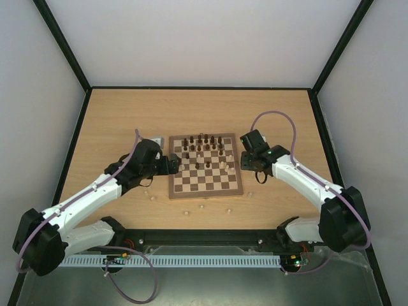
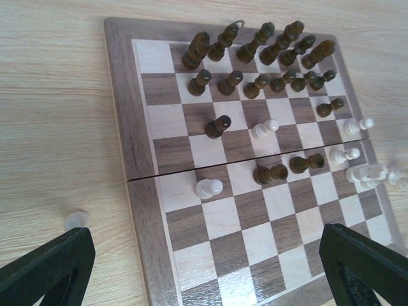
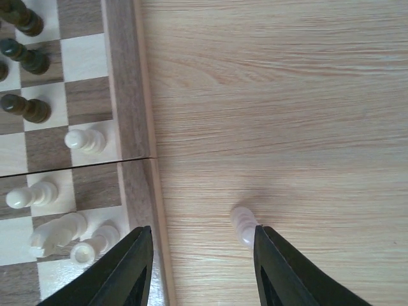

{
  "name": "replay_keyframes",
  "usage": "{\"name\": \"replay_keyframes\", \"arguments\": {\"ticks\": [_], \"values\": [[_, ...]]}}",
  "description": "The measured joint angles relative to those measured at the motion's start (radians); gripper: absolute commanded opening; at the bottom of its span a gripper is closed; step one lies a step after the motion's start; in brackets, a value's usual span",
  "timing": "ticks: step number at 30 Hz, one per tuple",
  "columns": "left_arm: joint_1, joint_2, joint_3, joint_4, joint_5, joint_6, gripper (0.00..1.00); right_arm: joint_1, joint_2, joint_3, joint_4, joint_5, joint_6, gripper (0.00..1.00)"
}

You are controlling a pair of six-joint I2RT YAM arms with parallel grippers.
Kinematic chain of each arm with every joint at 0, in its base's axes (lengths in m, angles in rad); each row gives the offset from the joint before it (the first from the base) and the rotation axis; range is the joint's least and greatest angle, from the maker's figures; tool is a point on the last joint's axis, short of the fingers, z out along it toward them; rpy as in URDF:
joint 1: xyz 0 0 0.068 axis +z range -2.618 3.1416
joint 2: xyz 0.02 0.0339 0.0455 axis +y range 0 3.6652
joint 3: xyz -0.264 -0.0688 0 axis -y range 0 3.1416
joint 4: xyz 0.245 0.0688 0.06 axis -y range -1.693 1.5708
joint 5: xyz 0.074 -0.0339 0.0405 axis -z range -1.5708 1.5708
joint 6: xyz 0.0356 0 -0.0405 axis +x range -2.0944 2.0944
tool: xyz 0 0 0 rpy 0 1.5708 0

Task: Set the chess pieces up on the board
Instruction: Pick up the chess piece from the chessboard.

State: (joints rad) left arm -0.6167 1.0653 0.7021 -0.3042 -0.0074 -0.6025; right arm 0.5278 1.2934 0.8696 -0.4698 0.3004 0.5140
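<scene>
The board (image 1: 205,186) lies mid-table with dark chess pieces (image 2: 255,44) crowded in its far rows and a few pale chess pieces (image 2: 208,188) scattered near the middle. My left gripper (image 2: 204,280) hangs open over the board's left edge (image 1: 173,164), with nothing between its fingers (image 2: 48,268). My right gripper (image 3: 201,236) is just off the board's right edge (image 1: 248,169), low over the tabletop. Its jaws stand apart with a pale piece (image 3: 243,224) between them, right beside the right finger (image 3: 287,268). The left finger (image 3: 121,268) is well away from that piece.
Loose pale pieces lie on the tabletop in front of the board (image 1: 186,212), (image 1: 227,210), and one left of it (image 2: 76,221). Four pale pieces (image 3: 64,233) cluster on the board's right-hand squares near my right gripper. Black frame rails border the table.
</scene>
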Motion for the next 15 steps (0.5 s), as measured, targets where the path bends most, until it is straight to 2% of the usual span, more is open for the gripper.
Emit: {"name": "replay_keyframes", "arguments": {"ticks": [15], "values": [[0.005,0.035,0.004,-0.003,-0.027,0.008,1.00,0.000,0.228,0.178,0.045,-0.129,-0.062,0.44]]}}
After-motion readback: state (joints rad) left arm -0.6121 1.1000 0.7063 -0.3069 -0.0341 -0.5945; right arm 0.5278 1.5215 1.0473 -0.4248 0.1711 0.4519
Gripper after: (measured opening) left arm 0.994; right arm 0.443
